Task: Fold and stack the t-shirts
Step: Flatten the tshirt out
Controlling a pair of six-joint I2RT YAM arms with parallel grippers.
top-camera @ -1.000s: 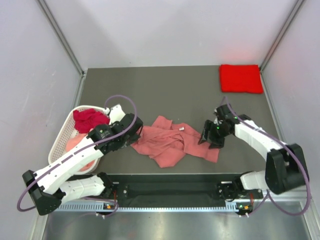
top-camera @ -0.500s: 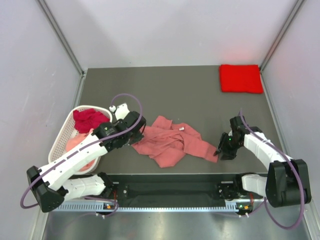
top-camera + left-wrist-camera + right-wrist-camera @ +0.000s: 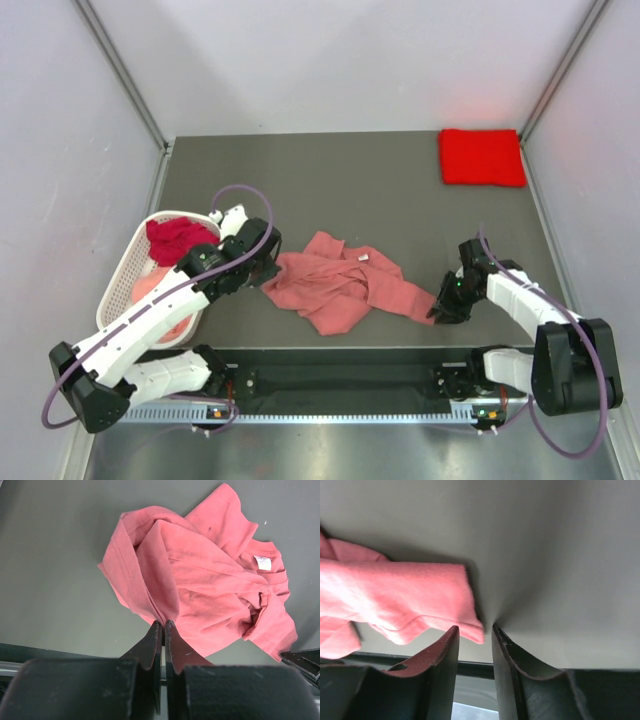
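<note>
Your left gripper [image 3: 163,624] is clenched on a fold at the left edge of the salmon shirt [image 3: 210,575]; the cloth runs right up into the closed fingertips. Your right gripper [image 3: 474,630] is down at the shirt's near right corner. Its jaws are apart with a clear gap, the corner sits at the mouth against the left finger, and nothing is gripped there yet.

The salmon shirt lies crumpled mid-table [image 3: 350,180] between the two arms, bunched and creased, with the neck label showing face up. It's not spread flat, and no fold is started on it.

Progress, by my read: early.
- Done: one red shirt [image 3: 482,157] is folded into a neat rectangle at the far right corner of the table. That's the start of the stack, with nothing on top of it.
- In hand: the salmon shirt, one side pinched, the other not. You'd need the right corner held too before you can stretch it out flat.
- Left: the crimson shirt [image 3: 175,238] and the pale pink shirt [image 3: 150,290] are heaped in the basket [image 3: 118,278] at the left, both unfolded.

So one of four shirts looks finished. Three more need folding, and every one has to go onto the red one.
</note>
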